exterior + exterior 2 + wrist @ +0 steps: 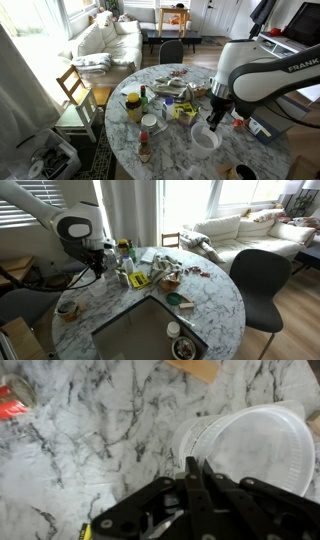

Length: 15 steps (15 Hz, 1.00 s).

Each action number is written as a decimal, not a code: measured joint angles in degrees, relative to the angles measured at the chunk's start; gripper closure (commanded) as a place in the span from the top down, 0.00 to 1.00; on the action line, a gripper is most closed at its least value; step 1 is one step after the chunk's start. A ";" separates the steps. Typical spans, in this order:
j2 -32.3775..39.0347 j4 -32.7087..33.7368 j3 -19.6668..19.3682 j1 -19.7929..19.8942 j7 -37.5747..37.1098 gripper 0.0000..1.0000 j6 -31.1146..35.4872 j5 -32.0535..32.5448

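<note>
Veined marble tabletop (80,440) bears a round translucent plastic tub (250,445), hand (197,465) pinching its rim

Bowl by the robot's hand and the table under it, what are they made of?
The bowl looks like thin plastic: milky white, half see-through, with a thin rim. The table looks like marble: white with grey veins and a smooth, slightly shiny top. It could also be a marble-look coating; the pictures can't settle that.

A yellow jar (133,106) stands on the marble table (170,160) among small bottles (144,99). A wooden chair (76,92) is beside the table, a white sofa (105,40) further behind.
</note>
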<state>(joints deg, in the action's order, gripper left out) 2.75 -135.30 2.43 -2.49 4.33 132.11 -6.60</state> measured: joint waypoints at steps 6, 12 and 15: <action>-5.17 3.20 0.04 0.06 -12.86 0.01 -18.47 14.29; -1.11 7.06 1.74 -0.95 -18.97 0.01 -23.24 23.28; 3.04 8.49 2.18 -2.11 -22.20 0.01 -19.72 26.83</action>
<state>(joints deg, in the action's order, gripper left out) 5.79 -126.82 4.62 -4.60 -17.88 112.39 20.23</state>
